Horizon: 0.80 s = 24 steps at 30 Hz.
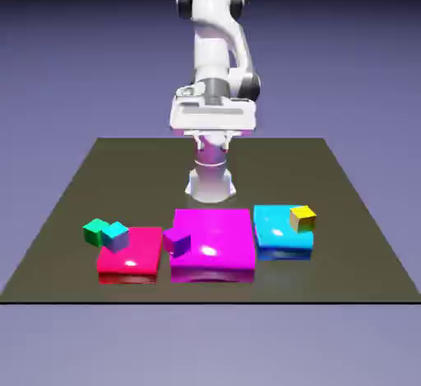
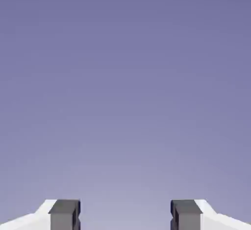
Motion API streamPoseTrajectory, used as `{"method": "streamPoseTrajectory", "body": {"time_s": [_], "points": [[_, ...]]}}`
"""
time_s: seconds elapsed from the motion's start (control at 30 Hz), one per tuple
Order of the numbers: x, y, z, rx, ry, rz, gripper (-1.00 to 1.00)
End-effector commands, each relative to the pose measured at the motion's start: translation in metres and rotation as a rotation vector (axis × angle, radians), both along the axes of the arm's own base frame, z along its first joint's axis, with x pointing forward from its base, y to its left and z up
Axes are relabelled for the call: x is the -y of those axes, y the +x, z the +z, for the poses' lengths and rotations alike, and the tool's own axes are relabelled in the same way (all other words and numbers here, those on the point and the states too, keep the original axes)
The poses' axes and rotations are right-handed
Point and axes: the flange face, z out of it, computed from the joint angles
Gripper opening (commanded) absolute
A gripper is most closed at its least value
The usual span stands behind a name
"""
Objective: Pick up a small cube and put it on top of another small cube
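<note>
exterior view shows the white arm (image 1: 215, 55) folded up high at the far edge of the dark table (image 1: 345, 236), well apart from every object on it. hand view shows only the blue-violet backdrop between the two grey fingertips (image 2: 64, 213); the gripper (image 2: 125, 214) stands spread with nothing between its jaws.

the small green cube (image 1: 96, 230) sits near the exterior view's left, just beside the red slab (image 1: 131, 257) and touching or nearly touching the light-blue small cube (image 1: 116, 236); i cannot tell which. the purple small cube (image 1: 176, 240) rests on the left edge of the magenta slab (image 1: 215, 244). a yellow small cube (image 1: 303, 218) lies on the cyan slab (image 1: 279, 232).

risks, as judged from this position:
- the green cube and the light-blue one sit so close that a finger coming down could land on the neighbour, push it aside, or pinch both together.
- the red slab's edge lies close by and could foul the lower finger on descent.
- the camera on the hand sees no table, so an approach has no close look at the target yet.
- a placement off centre on another small cube could let the green one slide off.

no brand, label or readable writing appears on the arm, the slabs or the cubes.
</note>
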Motion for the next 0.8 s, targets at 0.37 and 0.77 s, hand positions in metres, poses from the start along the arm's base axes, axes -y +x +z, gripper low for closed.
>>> {"method": "streamPoseTrajectory", "body": {"time_s": [0.37,0.77], "points": [[0.016,-0.015,-0.033,-0.253,-0.516,-0.064,0.0],[0.079,-0.038,-0.079,-0.603,-1.088,-0.25,0.0]]}}
